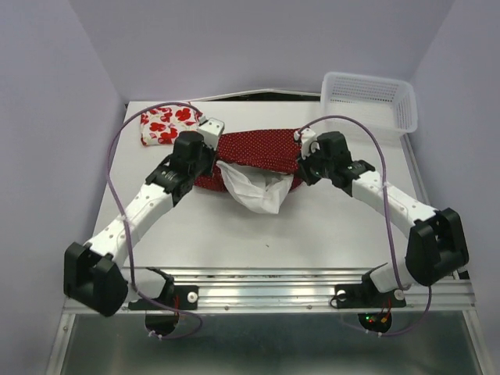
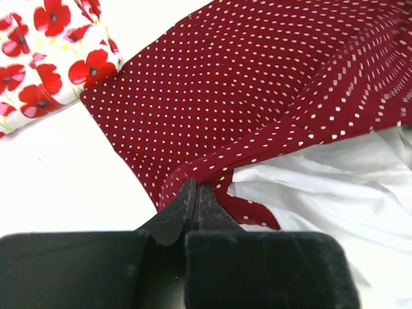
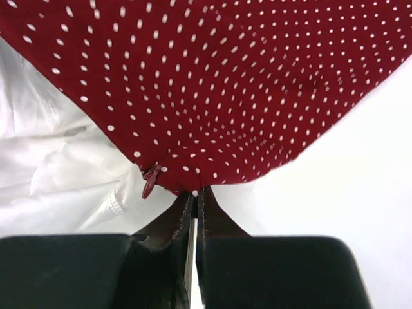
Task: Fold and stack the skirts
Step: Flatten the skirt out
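Observation:
The dark red dotted skirt (image 1: pixel 258 148) is stretched across the table's middle between my two grippers, its white lining (image 1: pixel 254 187) hanging out at the front. My left gripper (image 2: pixel 195 188) is shut on the skirt's left edge (image 2: pixel 212 103). My right gripper (image 3: pixel 194 193) is shut on its right edge (image 3: pixel 212 84), beside a red zipper pull (image 3: pixel 149 182). The white skirt with red poppies (image 1: pixel 168 123) lies folded at the back left; it also shows in the left wrist view (image 2: pixel 45 51). In the top view my left gripper (image 1: pixel 205 148) and right gripper (image 1: pixel 306 156) are at the skirt's ends.
A white plastic lattice basket (image 1: pixel 369 100) stands at the back right corner. Purple cables loop above both arms. The table (image 1: pixel 258 234) has a metal rail along the near edge.

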